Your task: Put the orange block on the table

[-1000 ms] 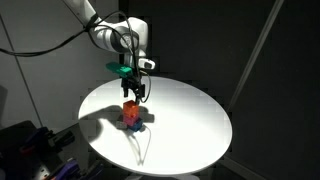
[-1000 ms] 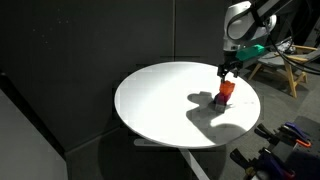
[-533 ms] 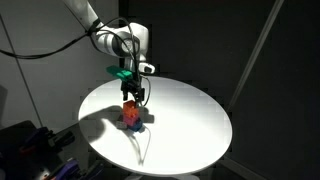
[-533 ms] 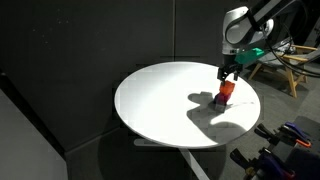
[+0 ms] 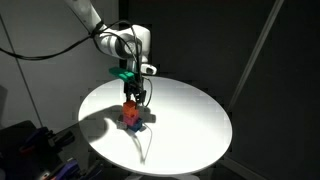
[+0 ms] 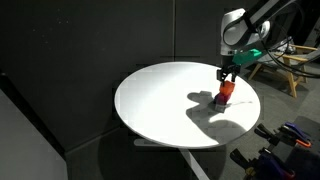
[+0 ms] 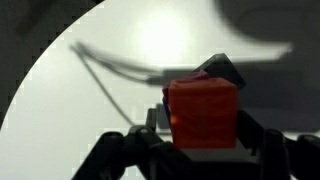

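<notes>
Scanning from the left in the wrist view, I see bare white bench [image 7: 60,110], then my tool [image 7: 203,128] with its fingers closing around the orange block [image 7: 203,102]. The block sits atop the other blocks [image 5: 134,123]; it has not yet cleared them. I judge this the grasping step. Next I should raise it, shift sideways over open bench, then lower. It is a cube with no long axis, one flat face toward the wrist camera.

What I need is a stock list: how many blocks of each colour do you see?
Orange block: 1
Blue block: 1
Pink block: 1, partly hidden
Grey block: 1
Total: 4
</notes>
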You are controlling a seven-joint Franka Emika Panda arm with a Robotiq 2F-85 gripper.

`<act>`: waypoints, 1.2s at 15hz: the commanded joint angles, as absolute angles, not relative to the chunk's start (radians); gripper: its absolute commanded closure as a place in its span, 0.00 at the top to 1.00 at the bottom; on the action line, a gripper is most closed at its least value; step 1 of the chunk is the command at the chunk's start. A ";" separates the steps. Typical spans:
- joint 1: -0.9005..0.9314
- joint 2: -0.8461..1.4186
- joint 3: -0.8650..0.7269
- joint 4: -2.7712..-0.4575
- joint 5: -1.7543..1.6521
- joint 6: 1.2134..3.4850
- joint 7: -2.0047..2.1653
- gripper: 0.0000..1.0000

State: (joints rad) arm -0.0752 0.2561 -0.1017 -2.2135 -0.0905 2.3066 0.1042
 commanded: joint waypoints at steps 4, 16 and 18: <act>-0.054 0.266 -0.119 -2.179 -0.139 2.298 0.186 0.31; -0.081 0.110 -0.138 -2.178 -0.157 2.186 0.189 0.28; -0.096 0.102 -0.149 -2.169 -0.157 2.191 0.189 0.28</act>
State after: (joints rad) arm -0.0778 0.1254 -0.1366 -2.1896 -0.1306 2.2155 0.1688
